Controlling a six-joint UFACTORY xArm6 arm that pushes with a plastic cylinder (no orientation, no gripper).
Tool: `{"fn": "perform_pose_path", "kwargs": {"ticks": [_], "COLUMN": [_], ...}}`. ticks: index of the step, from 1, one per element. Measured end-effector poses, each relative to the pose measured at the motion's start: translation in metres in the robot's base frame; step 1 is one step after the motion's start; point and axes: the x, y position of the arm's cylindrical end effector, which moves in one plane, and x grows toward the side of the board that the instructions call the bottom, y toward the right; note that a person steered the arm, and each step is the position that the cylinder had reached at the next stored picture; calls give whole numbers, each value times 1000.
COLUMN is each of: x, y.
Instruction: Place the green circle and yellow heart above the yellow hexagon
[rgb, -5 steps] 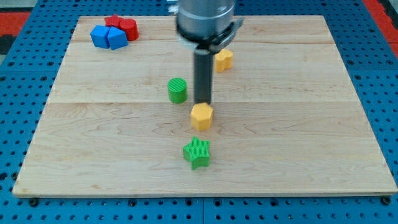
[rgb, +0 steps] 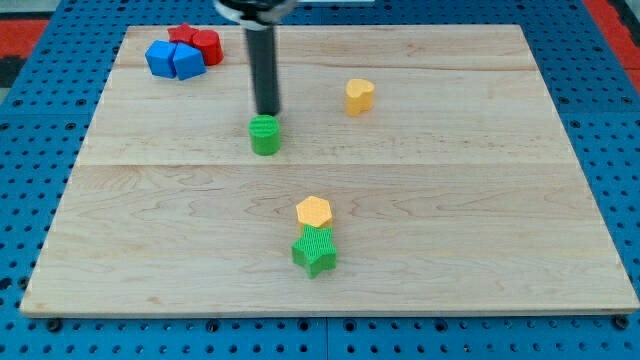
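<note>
Green circle (rgb: 265, 134) sits left of centre with my tip (rgb: 268, 112) touching its far side, no fingers to speak of, so I judge a slow near-rightward push should stop just beyond the yellow hexagon (rgb: 314, 211), yellow heart (rgb: 359, 95) following.

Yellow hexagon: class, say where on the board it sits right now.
In the camera view, the yellow hexagon sits just below the board's centre, touching the green star beneath it, well below the green circle and yellow heart.
</note>
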Motion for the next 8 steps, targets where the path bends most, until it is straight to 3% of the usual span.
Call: {"fn": "perform_pose_path", "kwargs": {"ticks": [1, 3, 4, 5, 6, 8], "x": [72, 132, 89, 52, -35, 38], "y": [12, 69, 99, 194, 161, 63]}}
